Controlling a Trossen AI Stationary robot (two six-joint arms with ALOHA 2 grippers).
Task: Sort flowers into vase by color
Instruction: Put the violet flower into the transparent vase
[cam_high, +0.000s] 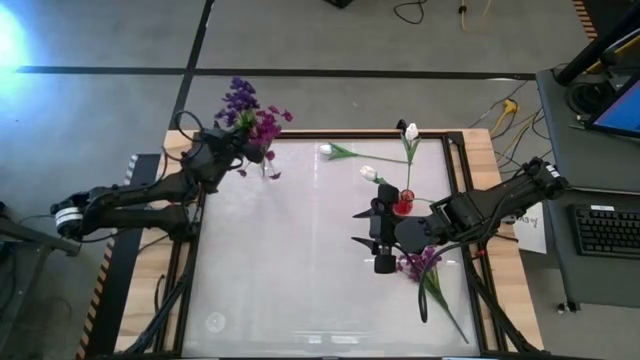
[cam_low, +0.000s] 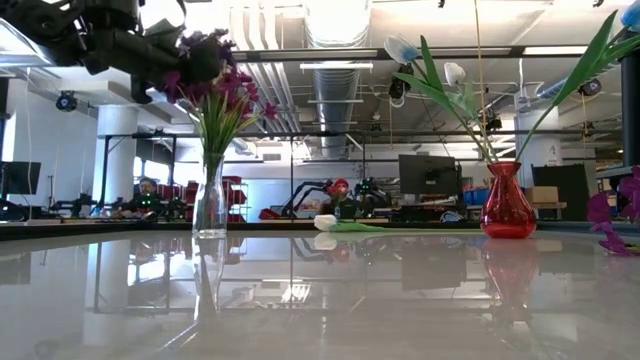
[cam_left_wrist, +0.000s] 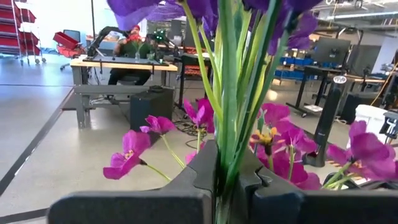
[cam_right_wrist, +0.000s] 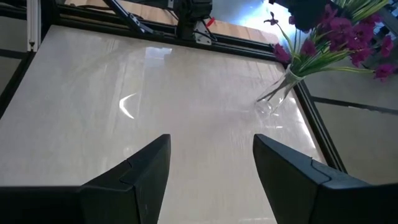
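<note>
My left claw pinches purple stems over the clear vase, steadying them upright. My right claw waits spread above the counter, purple sprig beside it.

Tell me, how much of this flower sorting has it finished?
Partly done. Purple flowers already stand in the clear vase, and the left gripper is shut on their stems. Three white tulips are in the red vase. Left: one white tulip lying on the table and a purple stem beside the open right gripper.
</note>
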